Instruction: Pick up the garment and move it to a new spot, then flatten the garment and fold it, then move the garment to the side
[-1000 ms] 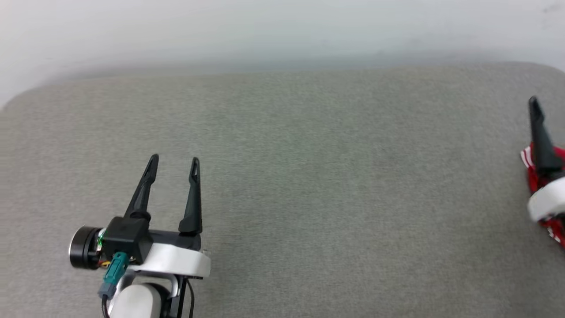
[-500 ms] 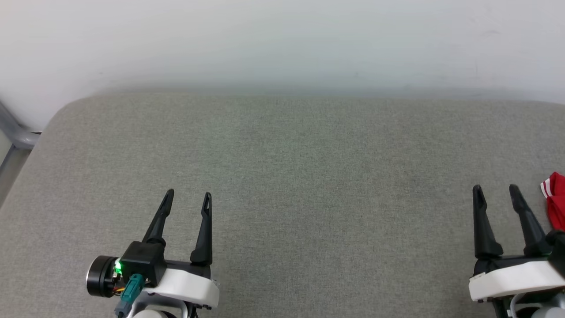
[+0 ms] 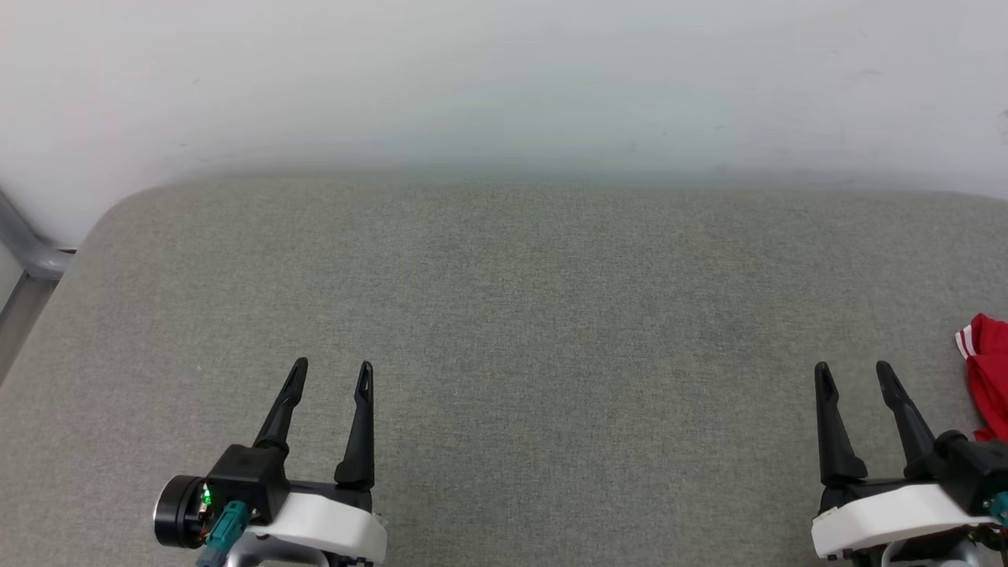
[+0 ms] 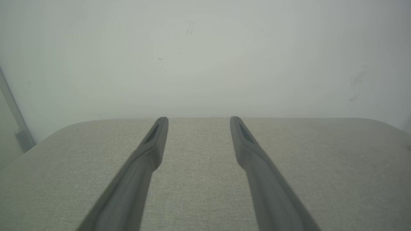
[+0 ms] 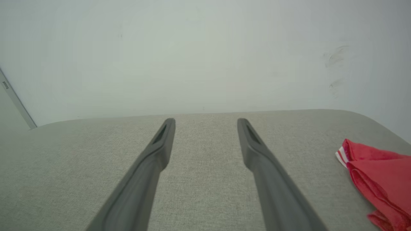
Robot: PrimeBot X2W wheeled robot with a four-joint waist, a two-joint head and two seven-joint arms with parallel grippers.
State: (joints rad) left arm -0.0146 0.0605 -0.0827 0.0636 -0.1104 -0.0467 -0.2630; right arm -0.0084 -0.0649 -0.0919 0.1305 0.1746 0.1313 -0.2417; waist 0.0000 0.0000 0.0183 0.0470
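Left gripper: your left gripper (image 3: 332, 364) is released, its two dark fingers spread with bare cloth between them. It grasps nothing and sits at the lower left of the head view.
Right gripper: your right gripper (image 3: 852, 366) is likewise spread and empty at the lower right, fingers pointing toward the wall.
Garment: the garment (image 3: 988, 378), red, lies bunched just right of your right gripper, apart from its fingers and cut off by the head view's right edge. Your right wrist view shows folded red layers with a red-and-white striped trim (image 5: 341, 155) at the far tip.
Surface: a grey fabric pad (image 3: 504, 315) with rounded far corners lies under both grippers.
Backdrop: a pale wall (image 3: 504, 79) rises behind the pad, and a grey metal bar (image 3: 24, 260) stands by its left corner.
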